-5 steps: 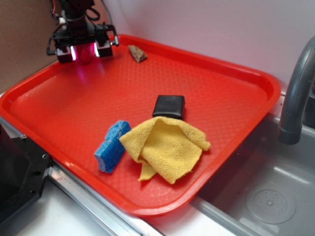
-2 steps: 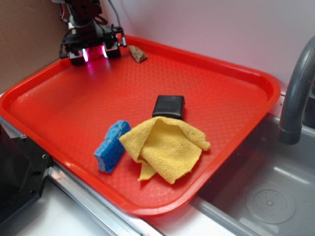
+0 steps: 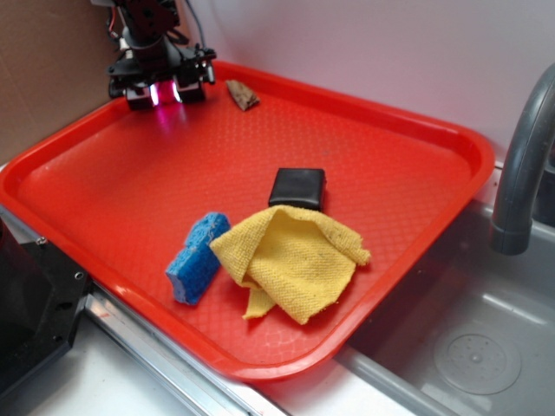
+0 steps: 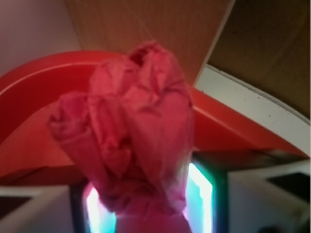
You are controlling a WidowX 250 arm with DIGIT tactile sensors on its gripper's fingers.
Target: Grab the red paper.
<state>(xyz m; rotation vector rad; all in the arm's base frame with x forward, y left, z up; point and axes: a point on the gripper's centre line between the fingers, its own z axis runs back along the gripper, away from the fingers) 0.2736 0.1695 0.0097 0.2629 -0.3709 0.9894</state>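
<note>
The red paper [image 4: 131,126], a crumpled crimson-pink wad, fills the middle of the wrist view and sits pinched between my two glowing fingers [image 4: 201,191]. My gripper [image 4: 150,204] is shut on it. In the exterior view the gripper [image 3: 161,90] hovers over the far left corner of the orange-red tray [image 3: 104,173]. A pink patch of the red paper [image 3: 163,94] shows between the fingers and casts a pink glow on the tray below.
A small brown scrap [image 3: 243,95] lies just right of the gripper near the tray's back rim. A black block [image 3: 297,187], a blue sponge [image 3: 198,257] and a yellow cloth [image 3: 290,260] lie toward the front. A grey faucet [image 3: 520,165] and a sink [image 3: 468,355] are at the right.
The gripper has shifted right and toward the tray's back corner, and has closed on the red paper. Nothing else on the tray has moved.
</note>
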